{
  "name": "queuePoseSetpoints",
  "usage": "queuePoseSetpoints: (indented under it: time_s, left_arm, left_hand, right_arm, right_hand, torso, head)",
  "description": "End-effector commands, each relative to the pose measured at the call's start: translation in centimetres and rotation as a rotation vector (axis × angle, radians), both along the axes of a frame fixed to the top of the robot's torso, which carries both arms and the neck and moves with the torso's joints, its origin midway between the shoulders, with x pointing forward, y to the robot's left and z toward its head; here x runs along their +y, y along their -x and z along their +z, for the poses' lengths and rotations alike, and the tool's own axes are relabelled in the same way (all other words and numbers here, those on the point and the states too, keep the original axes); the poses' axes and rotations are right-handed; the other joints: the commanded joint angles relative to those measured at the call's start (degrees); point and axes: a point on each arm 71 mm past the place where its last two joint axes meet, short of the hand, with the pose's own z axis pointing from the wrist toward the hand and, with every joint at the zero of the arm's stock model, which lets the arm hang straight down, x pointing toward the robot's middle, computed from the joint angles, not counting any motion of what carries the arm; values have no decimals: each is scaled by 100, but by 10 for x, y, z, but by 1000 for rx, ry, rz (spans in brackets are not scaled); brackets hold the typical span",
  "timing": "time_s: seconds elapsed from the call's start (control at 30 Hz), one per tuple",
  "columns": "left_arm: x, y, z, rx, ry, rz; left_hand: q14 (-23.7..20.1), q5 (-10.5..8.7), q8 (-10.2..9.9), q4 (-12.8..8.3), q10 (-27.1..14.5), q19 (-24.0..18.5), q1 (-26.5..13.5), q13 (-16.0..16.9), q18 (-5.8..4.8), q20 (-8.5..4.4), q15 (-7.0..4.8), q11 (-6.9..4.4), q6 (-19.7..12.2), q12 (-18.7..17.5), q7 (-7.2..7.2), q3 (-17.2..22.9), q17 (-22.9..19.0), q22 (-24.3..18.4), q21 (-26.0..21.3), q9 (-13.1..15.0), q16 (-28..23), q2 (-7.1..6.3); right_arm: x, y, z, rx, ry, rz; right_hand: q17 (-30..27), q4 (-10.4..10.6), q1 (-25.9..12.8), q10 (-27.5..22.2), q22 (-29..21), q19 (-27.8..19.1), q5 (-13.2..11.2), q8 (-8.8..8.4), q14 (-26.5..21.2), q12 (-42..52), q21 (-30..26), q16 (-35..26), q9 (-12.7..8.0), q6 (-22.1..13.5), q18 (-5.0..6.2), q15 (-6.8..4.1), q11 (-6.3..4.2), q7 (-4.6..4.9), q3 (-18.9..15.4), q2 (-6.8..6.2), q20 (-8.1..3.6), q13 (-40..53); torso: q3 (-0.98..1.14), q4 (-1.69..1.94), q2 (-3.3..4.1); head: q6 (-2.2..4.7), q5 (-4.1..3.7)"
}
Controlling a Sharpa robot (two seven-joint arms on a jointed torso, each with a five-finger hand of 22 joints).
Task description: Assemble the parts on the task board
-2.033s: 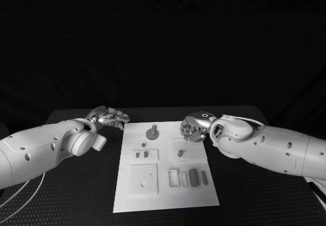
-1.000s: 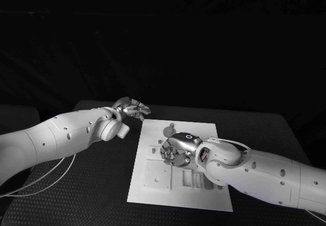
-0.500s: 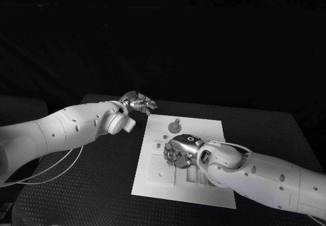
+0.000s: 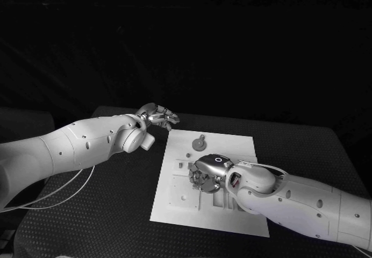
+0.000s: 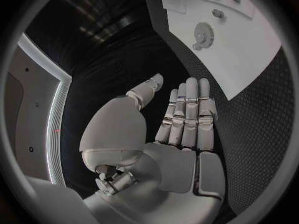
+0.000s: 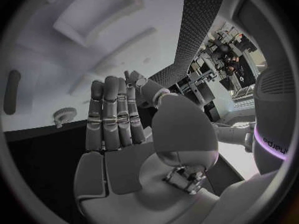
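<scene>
Parts near the task board [image 4: 233, 145] centre sit under the right hand [image 4: 203, 174], too small & dark to tell apart; a round gear-like part [image 4: 199, 144] lies clear at the board's far end. Black textured bench [image 4: 116, 215] carries the board, w/ dark room behind. Left hand [image 4: 157, 117] hovers off the board's far-left corner, fingers straight & together, holding nothing; right hand is over mid-board, fingers curled, a small part most likely held, contact w/ board can't be told.

The black, finely textured surface [image 4: 116, 204] carries a flat white rectangular task board [image 4: 174, 212], lying slightly askew near its middle. A thin pale cable [image 4: 58, 194] trails across the surface's left part, beside the board.
</scene>
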Motion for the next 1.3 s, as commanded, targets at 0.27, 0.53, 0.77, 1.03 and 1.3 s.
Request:
queuePoseSetpoints:
  time_s: [0.27,0.53,0.77,1.03,1.3]
  left_arm:
    - [-3,0,2,-14,3,-10]
    - [-3,0,2,-13,3,-11]
    - [-3,0,2,-11,3,-12]
    - [-3,1,2,-8,3,-14]
    - [-2,1,2,-6,2,-14]
  left_hand:
    - [36,-5,41,22,-24,39,-35,-6,32,-13,0,-3,-38,41,-11,-3,10,-9,-30,-9,-35,12]
    - [36,-5,42,26,-26,41,-36,-8,32,-13,0,-3,-39,44,-11,-4,13,-10,-33,-10,-37,11]
    - [37,-5,43,28,-28,42,-37,-9,31,-13,0,-3,-41,46,-10,-6,16,-10,-36,-11,-39,10]
    - [36,-5,44,30,-30,43,-37,-10,31,-13,0,-2,-42,47,-10,-7,18,-11,-39,-12,-41,10]
    - [36,-5,44,34,-32,44,-38,-11,31,-13,1,-2,-45,48,-9,-8,21,-11,-42,-13,-43,10]
  right_arm:
    - [1,0,-5,-6,16,9]
    - [3,0,-7,-5,13,11]
    - [4,2,-10,1,14,12]
    - [3,1,-12,5,23,10]
    - [1,1,-13,5,31,8]
  right_hand:
    - [10,-11,4,10,8,19,29,39,-2,-24,-37,-25,10,-12,50,-46,10,37,-19,56,4,12]
    - [12,-11,3,11,10,21,29,39,-1,-27,-39,-27,15,-13,50,-47,10,37,-20,56,4,17]
    - [14,-11,1,11,11,22,29,40,0,-29,-40,-28,19,-14,50,-47,10,37,-20,58,4,22]
    - [15,-11,-1,12,12,23,29,40,1,-31,-41,-30,22,-15,50,-47,10,38,-20,59,4,26]
    - [16,-10,-3,12,13,24,29,40,2,-33,-43,-31,25,-17,50,-47,10,38,-20,61,3,31]
  torso:
    - [3,4,-1]
    - [5,1,-3]
    - [6,0,-1]
    - [7,-2,-3]
    - [7,-5,-5]
  head:
    - [-38,-7]
    - [-53,6]
    - [-66,16]
    - [-79,21]
    - [-93,6]
